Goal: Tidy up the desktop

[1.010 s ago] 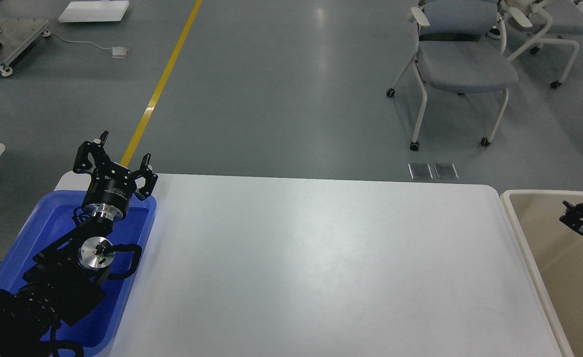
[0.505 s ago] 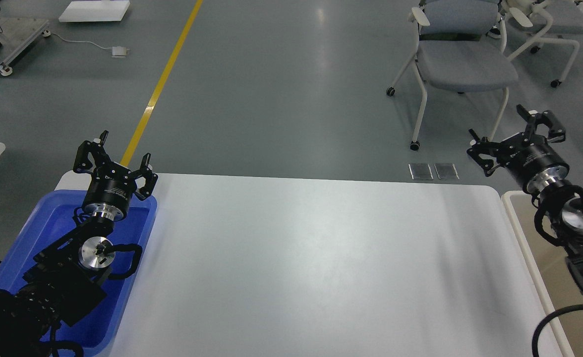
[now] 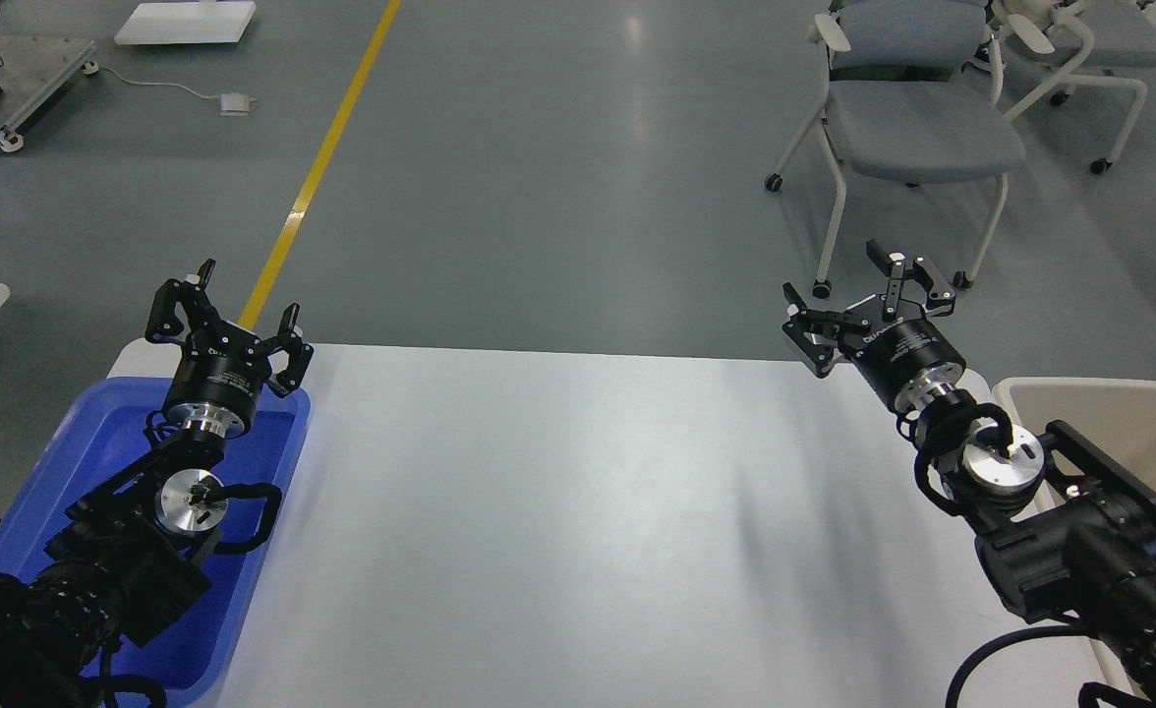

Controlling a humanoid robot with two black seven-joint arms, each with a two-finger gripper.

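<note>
The desktop (image 3: 578, 511) is a large white tabletop with rounded corners, bare across its middle. My left gripper (image 3: 244, 295) is open and empty, held above the far end of the blue tray (image 3: 96, 433) at the table's left edge. My right gripper (image 3: 843, 295) is open and empty, held above the table's far right corner, beside the cream-white tub (image 3: 1128, 413). No loose object shows on the desktop.
The blue tray lies along the left edge and the cream tub along the right edge. Grey chairs (image 3: 922, 128) stand on the floor beyond the far right. A yellow floor line (image 3: 322, 167) runs beyond the far left.
My right arm has swung up and leftward from over the cream tub to above the table's far right corner. The left arm has not moved.
</note>
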